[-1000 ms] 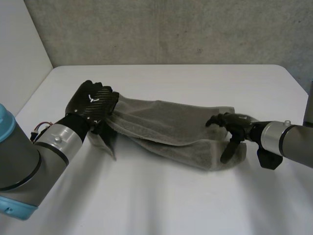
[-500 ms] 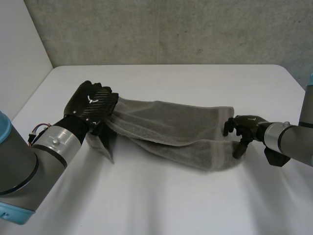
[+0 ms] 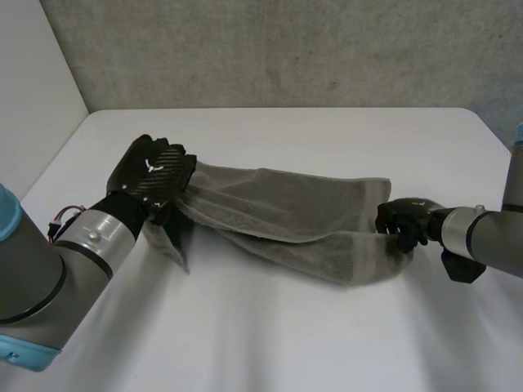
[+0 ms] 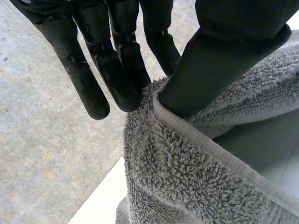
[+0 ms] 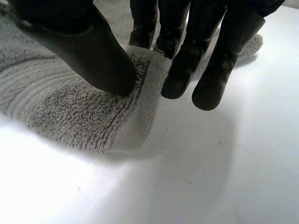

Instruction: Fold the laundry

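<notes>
On the white table (image 3: 286, 351), a grey towel (image 3: 286, 214) lies stretched in a long, loosely doubled band between the two hands. The left hand (image 3: 154, 173) has its back turned upward and is clamped over the towel's left end. Its forearm slants in from the near corner, and a flap of cloth droops beneath it. The right hand (image 3: 403, 220) reaches in low from the side, with its fingers curled at the towel's right end.

Seen from the left wrist, the left hand (image 4: 114, 70) grasps the towel (image 4: 187, 172): the thumb digs into the hemmed edge while the straight fingers back it from behind.

Seen from the right wrist, the right hand (image 5: 88, 51) has its thumb planted on the folded corner of the towel (image 5: 74, 107). The fingers come down along the far side of that fold, and two fingertips hang over the bare table (image 5: 187, 186). It looks to be pinching the corner, though the fingertips behind the fold are hard to make out.
</notes>
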Controlling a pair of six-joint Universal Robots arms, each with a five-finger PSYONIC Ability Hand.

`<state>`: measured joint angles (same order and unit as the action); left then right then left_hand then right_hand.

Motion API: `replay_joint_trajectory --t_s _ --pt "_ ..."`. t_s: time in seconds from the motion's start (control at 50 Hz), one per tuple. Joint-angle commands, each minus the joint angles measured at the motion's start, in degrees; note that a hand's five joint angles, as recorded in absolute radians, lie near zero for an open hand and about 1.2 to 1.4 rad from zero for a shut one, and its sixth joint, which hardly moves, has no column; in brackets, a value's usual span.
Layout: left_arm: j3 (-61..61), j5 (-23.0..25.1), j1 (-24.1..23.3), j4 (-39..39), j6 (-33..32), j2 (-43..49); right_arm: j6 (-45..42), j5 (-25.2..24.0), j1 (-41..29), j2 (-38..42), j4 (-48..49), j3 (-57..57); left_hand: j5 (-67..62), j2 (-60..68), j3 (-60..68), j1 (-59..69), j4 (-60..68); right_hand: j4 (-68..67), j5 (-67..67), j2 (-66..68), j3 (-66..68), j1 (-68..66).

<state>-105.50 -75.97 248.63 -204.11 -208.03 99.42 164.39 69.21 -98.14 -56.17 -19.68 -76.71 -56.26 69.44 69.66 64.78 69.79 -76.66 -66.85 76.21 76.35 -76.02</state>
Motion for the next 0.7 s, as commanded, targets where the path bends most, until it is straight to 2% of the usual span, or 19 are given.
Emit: replay_joint_trajectory --t_s 0.02,0.04,0.06,0.1,0.12,0.16,0.2,0.32,0.4,0.5,0.66,0.7 --pt "-0.05 -0.67 1.41 -5.4 -0.36 3.84 1.98 -2.06 5.75 -7.53 0.16 -1.51 -12.76 9.58 9.36 14.24 9.23 -3.34 -3.15 3.79 3.65 -3.98" --pt "-0.05 -0.67 2.55 -6.12 -0.44 4.81 1.99 -2.06 5.77 -7.55 0.17 -1.51 -4.76 1.57 1.36 6.24 1.23 -3.34 -3.15 3.79 3.65 -3.98" --pt "-0.05 -0.67 2.56 -6.12 -0.44 4.82 2.34 -2.06 7.07 -9.29 1.21 -2.04 -4.68 1.49 1.28 6.16 1.15 -3.34 -3.15 3.79 3.65 -3.98" --pt "0.12 -0.67 3.61 -7.0 -0.44 6.57 2.6 -2.06 8.41 -10.8 2.36 -2.66 20.09 -23.27 -23.49 -18.61 -23.62 -3.34 -3.15 3.79 3.65 -3.98" --pt "0.12 -0.67 3.62 -7.0 -0.44 6.58 2.69 -2.15 9.71 -12.19 3.41 -3.27 20.22 -23.4 -23.62 -18.74 -23.74 -3.34 -3.15 3.79 3.65 -3.98" --pt "1.08 -1.02 4.14 -7.0 -0.53 8.94 2.78 -2.24 10.94 -13.43 4.03 -3.88 38.47 -41.66 -41.87 -36.99 -42.0 -3.34 -3.15 3.79 3.65 -3.98" --pt "1.52 -1.81 4.58 -7.0 -0.62 10.0 3.04 -2.33 11.92 -14.58 4.3 -4.33 43.38 -46.57 -46.78 -41.9 -46.91 -3.34 -3.15 3.79 3.65 -3.98" --pt "3.54 -5.06 5.81 -6.74 -0.8 13.16 5.76 -5.65 14.29 -18.79 4.39 -5.73 44.27 -47.46 -47.67 -42.79 -47.8 -3.34 -3.15 3.79 3.65 -3.98" --pt "4.07 -5.24 5.81 -6.39 -0.8 13.87 7.08 -7.77 15.44 -21.25 4.47 -6.52 43.94 -47.12 -47.34 -42.46 -47.46 -3.34 -3.15 3.79 3.65 -3.98" --pt "3.11 -5.15 6.25 -5.24 -0.71 13.61 6.91 -8.13 15.35 -21.96 4.39 -7.66 42.59 -45.77 -45.99 -41.11 -46.12 -3.34 -3.15 3.79 3.65 -3.98" --pt "0.12 -4.63 5.81 1.44 0.79 9.83 6.21 -8.13 15.26 -21.96 4.82 -9.86 41.92 -45.1 -45.32 -40.44 -45.44 -3.34 -3.15 3.79 3.65 -3.98" --pt "-1.19 -4.36 5.46 3.89 3.41 7.64 6.12 -8.13 15.17 -21.88 5.0 -10.12 42.08 -45.27 -45.48 -40.6 -45.61 -3.34 -3.15 3.79 3.65 -3.98"
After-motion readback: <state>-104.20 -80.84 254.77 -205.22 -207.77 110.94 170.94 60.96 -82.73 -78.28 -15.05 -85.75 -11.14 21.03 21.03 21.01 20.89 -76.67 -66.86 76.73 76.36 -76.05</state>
